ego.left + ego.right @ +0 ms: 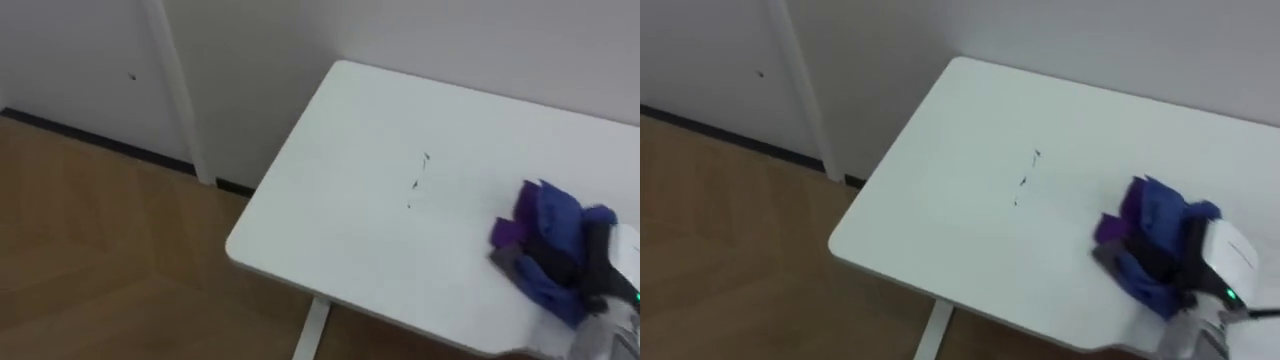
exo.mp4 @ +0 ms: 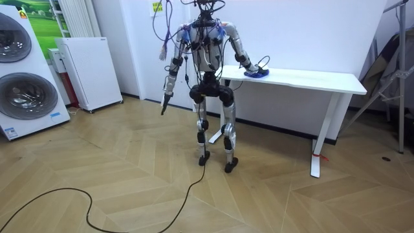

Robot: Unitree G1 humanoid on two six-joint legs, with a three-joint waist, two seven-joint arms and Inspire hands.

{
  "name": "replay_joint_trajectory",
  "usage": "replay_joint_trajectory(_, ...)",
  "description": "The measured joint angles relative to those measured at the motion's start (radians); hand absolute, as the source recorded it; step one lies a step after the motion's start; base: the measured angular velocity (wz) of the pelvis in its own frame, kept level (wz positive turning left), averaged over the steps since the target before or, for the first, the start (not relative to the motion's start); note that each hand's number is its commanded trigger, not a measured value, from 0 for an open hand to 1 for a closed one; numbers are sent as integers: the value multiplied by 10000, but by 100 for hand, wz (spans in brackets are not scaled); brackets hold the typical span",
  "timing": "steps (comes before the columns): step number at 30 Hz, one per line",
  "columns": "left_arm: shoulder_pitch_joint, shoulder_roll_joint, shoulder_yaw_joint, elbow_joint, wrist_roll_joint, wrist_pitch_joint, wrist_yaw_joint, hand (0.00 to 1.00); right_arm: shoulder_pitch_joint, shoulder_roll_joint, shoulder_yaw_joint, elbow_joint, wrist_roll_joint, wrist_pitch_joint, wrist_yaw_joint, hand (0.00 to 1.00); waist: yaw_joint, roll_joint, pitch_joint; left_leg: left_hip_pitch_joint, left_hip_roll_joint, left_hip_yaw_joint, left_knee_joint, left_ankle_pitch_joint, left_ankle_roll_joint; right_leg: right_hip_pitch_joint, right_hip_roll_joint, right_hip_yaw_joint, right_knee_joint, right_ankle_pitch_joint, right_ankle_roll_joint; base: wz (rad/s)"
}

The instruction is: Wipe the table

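A white table (image 1: 340,220) stands against the wall, with its left end corner before me. A crumpled blue and purple cloth (image 1: 548,232) lies on the top toward the right. My right hand (image 1: 618,262) comes in from the lower right and rests on the cloth, dark fingers (image 1: 1188,252) curled into its folds. Small dark marks (image 1: 418,180) dot the tabletop to the left of the cloth. In the room view I stand at the table's left end, right arm stretched out to the cloth (image 2: 257,74), while my left hand (image 2: 165,103) hangs at my side with straight fingers.
Wooden floor (image 1: 100,260) lies left of and below the table edge. A white door frame (image 1: 175,90) runs down the wall at the left. Washing machines (image 2: 22,71) and a white cabinet (image 2: 87,71) stand at the room view's left, a folded stand (image 2: 388,77) at its right.
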Motion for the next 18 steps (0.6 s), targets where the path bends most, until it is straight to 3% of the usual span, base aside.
replay_joint_trajectory(4,-73,-34,-171,-155,-64,6,-147,0,168,-46,-292,28,86,531,42,100,-45,4,-3,103,-1,-21,58,-126,265,32,264,-312,54,235,-252,-4)
replay_joint_trajectory(7,-363,-133,-536,-227,-60,-5,-104,0,-276,90,-228,22,90,1180,65,100,70,-25,23,125,-10,-1,27,-153,330,8,298,-240,42,369,-252,-14)
replay_joint_trajectory(9,-482,-208,-959,-117,-194,-3,-106,0,-812,320,-196,-5,-1,1737,192,100,197,-33,40,83,14,100,27,-167,352,-140,350,-219,88,430,-304,-45)
replay_joint_trajectory(11,-713,-367,-1407,-101,-226,16,-114,0,-1937,735,541,-82,-110,2516,502,100,556,-8,85,-116,17,93,100,-169,358,-412,487,-355,117,480,-330,-77)
replay_joint_trajectory(12,-815,-407,-1461,-103,-195,10,-141,0,-2214,837,763,-214,-300,2672,663,100,720,-1,91,-197,15,93,121,-170,356,-528,515,-398,113,486,-343,-71)
replay_joint_trajectory(13,-1059,-462,-1602,181,-202,-51,-195,0,-2856,1077,1437,-599,-754,2945,1069,100,936,64,177,-305,10,44,152,-191,295,-673,567,-462,116,536,-465,-55)
replay_joint_trajectory(14,-1423,-486,-1610,524,-209,-33,-293,0,-3640,1284,2213,-796,-1362,3039,1502,100,1042,189,322,-476,-6,-164,314,-207,277,-843,601,-623,233,532,-528,-38)
replay_joint_trajectory(15,-1609,-485,-1613,673,-218,-20,-311,0,-3978,1459,2536,-849,-1675,3025,1643,100,1130,227,363,-625,-21,-275,398,-208,272,-966,598,-738,306,508,-577,4)
replay_joint_trajectory(16,-1885,-476,-1756,763,-312,-27,-318,0,-4685,1759,3108,-850,-2049,2948,1886,100,1340,261,481,-877,-25,-396,486,-203,258,-1236,564,-895,490,434,-698,28)
replay_joint_trajectory(18,-2123,-581,-1936,745,-454,-93,-360,0,-5433,1910,3601,-994,-2101,2794,2172,100,1845,303,544,-1243,4,-549,695,-170,150,-1678,426,-1214,892,307,-800,32)
